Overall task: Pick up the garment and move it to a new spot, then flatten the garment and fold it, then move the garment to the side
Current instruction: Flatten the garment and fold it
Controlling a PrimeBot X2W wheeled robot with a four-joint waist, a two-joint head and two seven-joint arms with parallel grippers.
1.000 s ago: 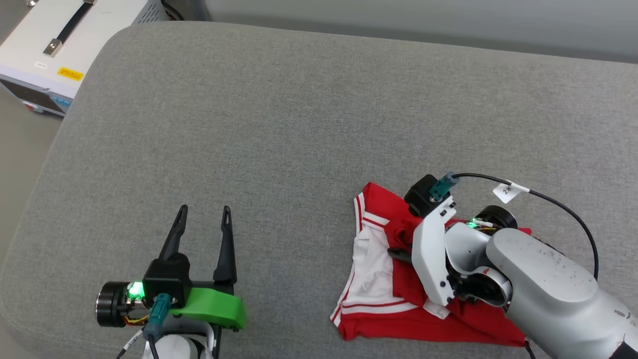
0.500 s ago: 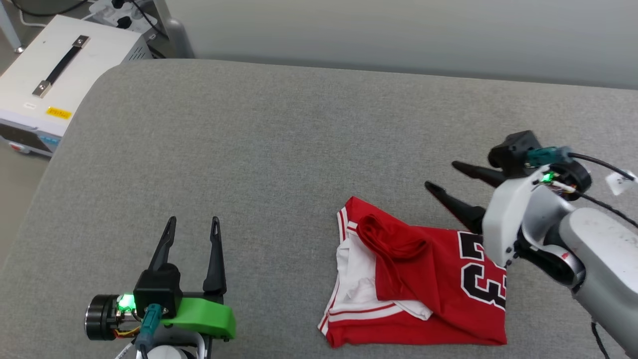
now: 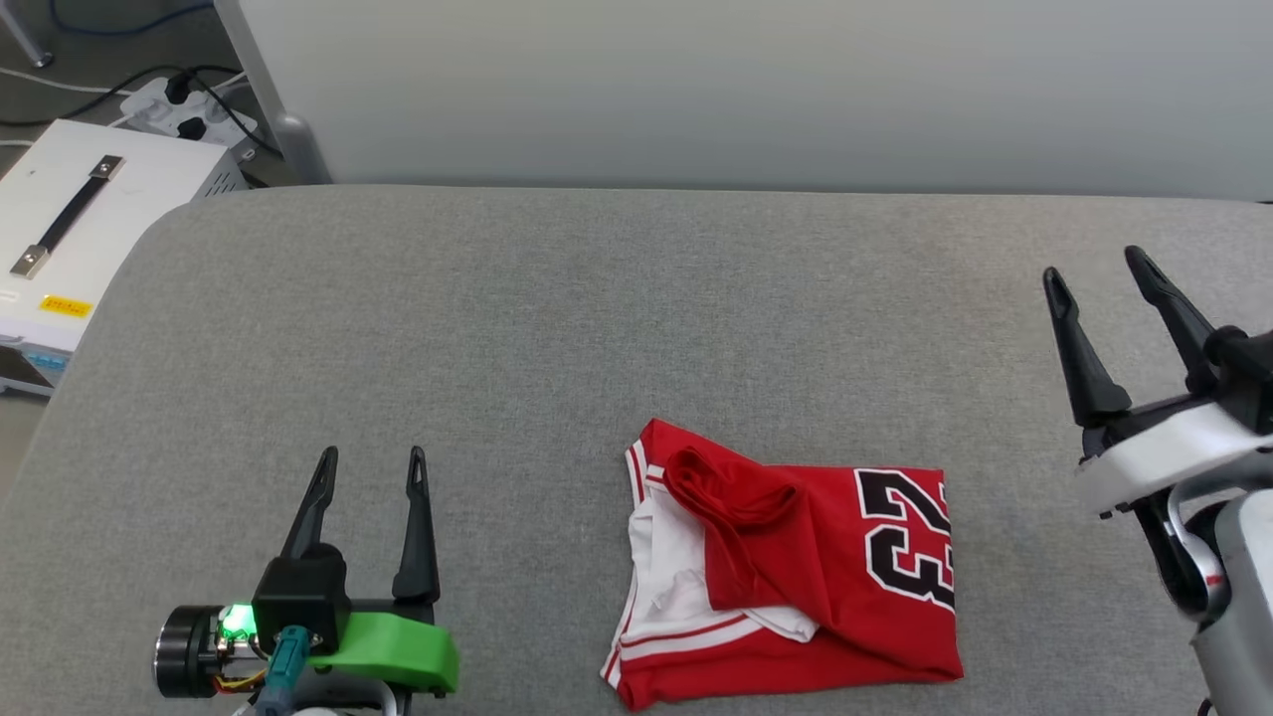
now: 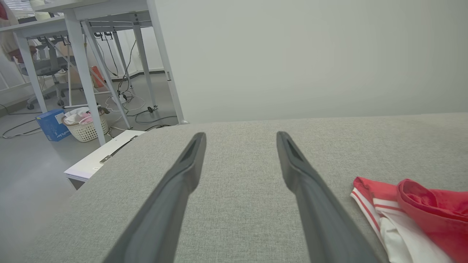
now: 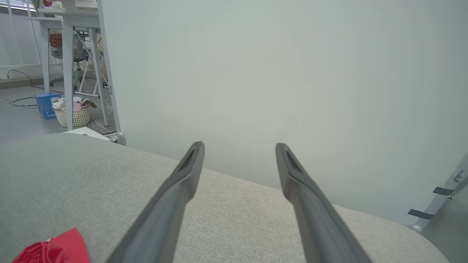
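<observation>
Jaws apart, the right gripper (image 3: 1093, 264) has pulled off the folded garment (image 3: 796, 577) to 3 o'clock, while the left gripper (image 3: 373, 457) waits at 8 o'clock, jaws apart, so seemingly only the sideways move remains.

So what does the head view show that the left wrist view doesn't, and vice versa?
Head view alone of the two: the whole garment with its 23 print and the open right gripper. Left wrist view alone: a basket, a blue box, table legs. Both: the garment's striped edge, the open left gripper, the grey cushion.
</observation>
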